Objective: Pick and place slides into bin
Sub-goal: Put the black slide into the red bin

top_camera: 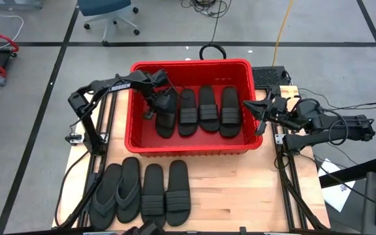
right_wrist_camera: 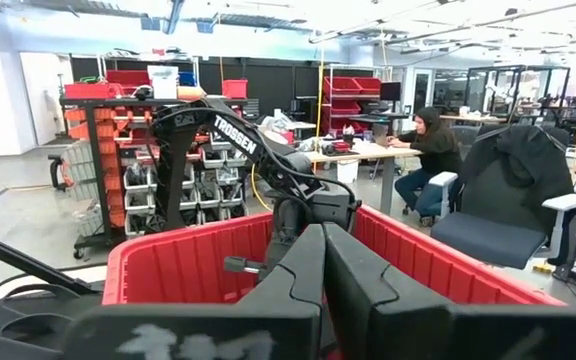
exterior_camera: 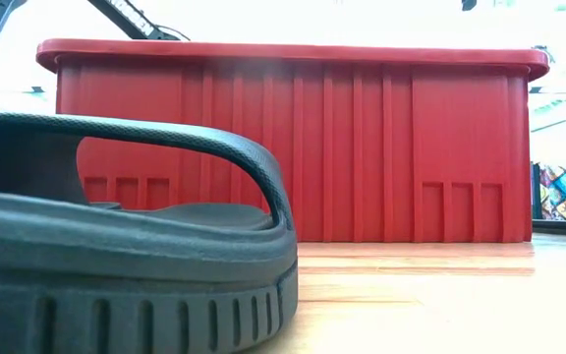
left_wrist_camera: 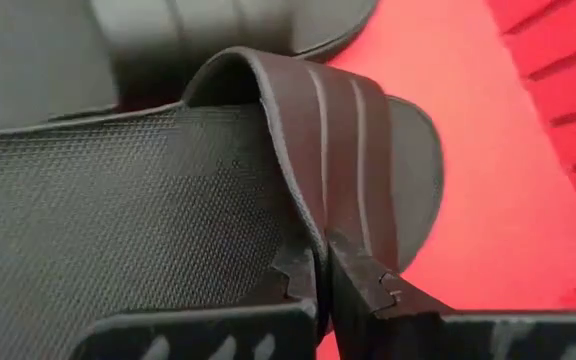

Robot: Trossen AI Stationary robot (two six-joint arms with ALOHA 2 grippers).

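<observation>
Overhead view of the table. The bin (top_camera: 191, 67), a red solid-walled tote, occupies the twelve o'clock half of the wooden table (top_camera: 240, 189). Four slides are side by side inside it: the leftmost slide (top_camera: 166, 112) at nine o'clock, and the three other slides (top_camera: 209, 109) toward three o'clock. The left gripper (top_camera: 162, 98) reaches into the bin from nine o'clock; in the left wrist view its fingers (left_wrist_camera: 360, 285) are pinched together on the ribbed strap (left_wrist_camera: 333, 140) of the leftmost slide, whose sole is just above the red floor. The right gripper (top_camera: 258, 108) waits at three o'clock, above the bin's rim, its jaws pressed together and holding nothing. At six o'clock, four more slides lie in a row on the table: two flip-flops (top_camera: 117, 192) and two band-strapped slides (top_camera: 166, 192). A person (right_wrist_camera: 423, 155) sits at a desk in the room beyond.
</observation>
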